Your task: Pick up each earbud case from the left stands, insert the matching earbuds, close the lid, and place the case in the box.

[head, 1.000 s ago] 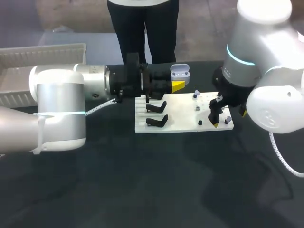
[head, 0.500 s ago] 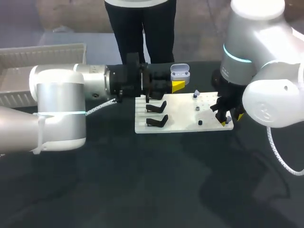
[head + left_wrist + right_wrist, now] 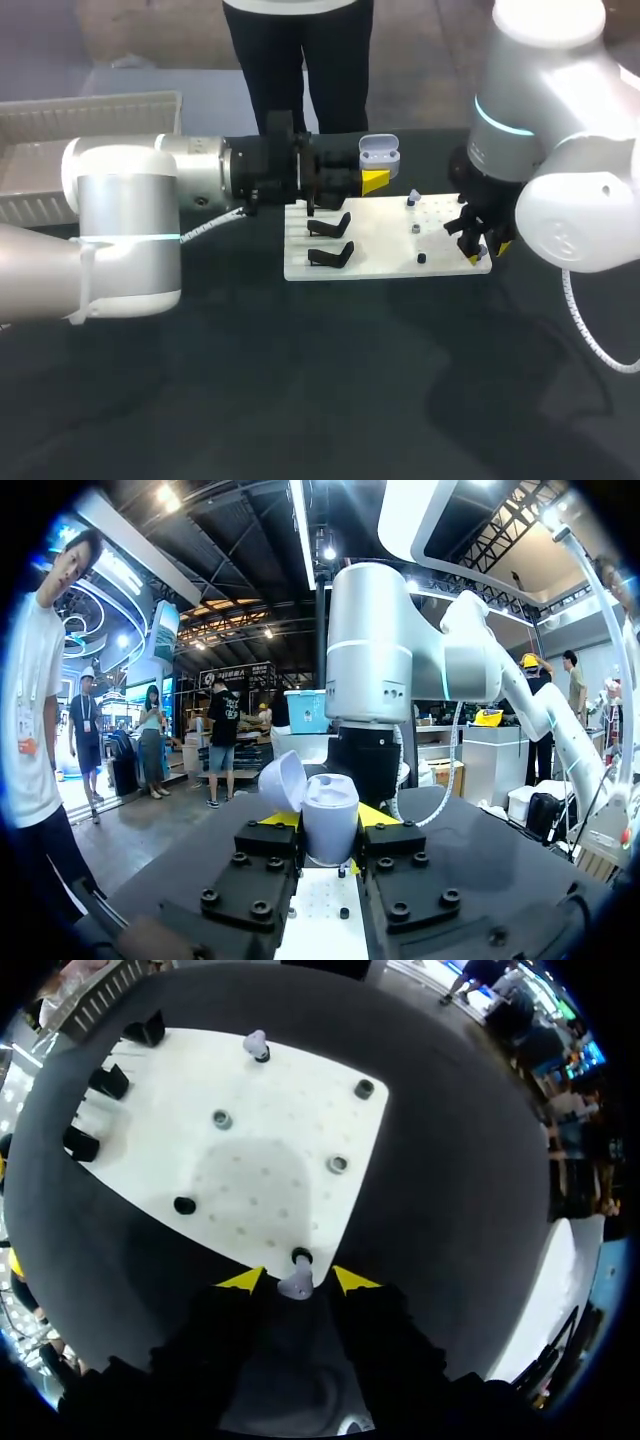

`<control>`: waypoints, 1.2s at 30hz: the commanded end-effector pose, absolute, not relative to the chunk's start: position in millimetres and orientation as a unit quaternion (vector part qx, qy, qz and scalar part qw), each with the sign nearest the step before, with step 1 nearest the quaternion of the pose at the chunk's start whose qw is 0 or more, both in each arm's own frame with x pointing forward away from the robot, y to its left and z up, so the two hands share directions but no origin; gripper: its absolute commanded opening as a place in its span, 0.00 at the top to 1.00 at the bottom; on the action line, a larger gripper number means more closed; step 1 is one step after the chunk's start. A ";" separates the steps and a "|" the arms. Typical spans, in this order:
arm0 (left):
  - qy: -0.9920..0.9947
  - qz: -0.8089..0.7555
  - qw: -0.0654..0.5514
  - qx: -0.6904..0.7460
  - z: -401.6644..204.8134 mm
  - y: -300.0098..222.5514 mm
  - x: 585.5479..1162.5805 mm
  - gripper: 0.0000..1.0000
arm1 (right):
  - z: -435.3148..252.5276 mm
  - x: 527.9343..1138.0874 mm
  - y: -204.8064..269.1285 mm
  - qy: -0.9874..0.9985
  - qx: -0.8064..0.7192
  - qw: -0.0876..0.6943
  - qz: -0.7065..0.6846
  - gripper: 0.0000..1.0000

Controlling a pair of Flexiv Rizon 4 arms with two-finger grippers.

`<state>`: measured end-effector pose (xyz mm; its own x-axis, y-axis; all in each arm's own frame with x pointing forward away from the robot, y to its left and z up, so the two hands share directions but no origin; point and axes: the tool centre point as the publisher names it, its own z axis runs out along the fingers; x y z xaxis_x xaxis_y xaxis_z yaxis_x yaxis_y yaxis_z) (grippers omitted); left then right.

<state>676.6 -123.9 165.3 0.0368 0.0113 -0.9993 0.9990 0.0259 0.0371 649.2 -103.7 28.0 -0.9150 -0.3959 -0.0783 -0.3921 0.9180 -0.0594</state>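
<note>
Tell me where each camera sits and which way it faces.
Head view: above, behind, looking down on the table; both arms show.
Left wrist view: along the left gripper holding the earbud case; right arm beyond.
Right wrist view: down past the right gripper onto the white board.
Shared: head and left wrist show the case.

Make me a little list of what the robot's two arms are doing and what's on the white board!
left fingers: shut on the open case
right fingers: open, one on each side of an earbud sitting on its peg
board: three black stands, a second earbud, four empty pegs
box: far left, behind the left arm
</note>
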 end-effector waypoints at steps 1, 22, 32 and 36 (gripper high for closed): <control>0.499 -0.480 0.517 0.504 164.2 -124.3 675.9 1.00 | 27.0 649.4 -104.3 0.978 -0.202 0.047 -0.022 0.67; 0.499 -0.480 0.517 0.504 164.2 -124.3 675.9 1.00 | 41.2 650.9 -100.2 0.977 -0.205 0.047 -0.035 1.00; 0.499 -0.480 0.517 0.504 164.2 -124.3 675.9 1.00 | 108.9 634.3 -89.4 0.978 -0.198 0.035 -0.046 1.00; 0.499 -0.480 0.517 0.504 164.2 -124.3 675.9 1.00 | 133.5 628.6 -81.3 0.979 -0.198 0.030 -0.042 1.00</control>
<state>676.7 -123.9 165.4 0.0368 0.0112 -0.9993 0.9990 0.0259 0.0371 633.1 -84.3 109.3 -0.9193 -0.3901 -0.0523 -0.3843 0.9184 -0.0944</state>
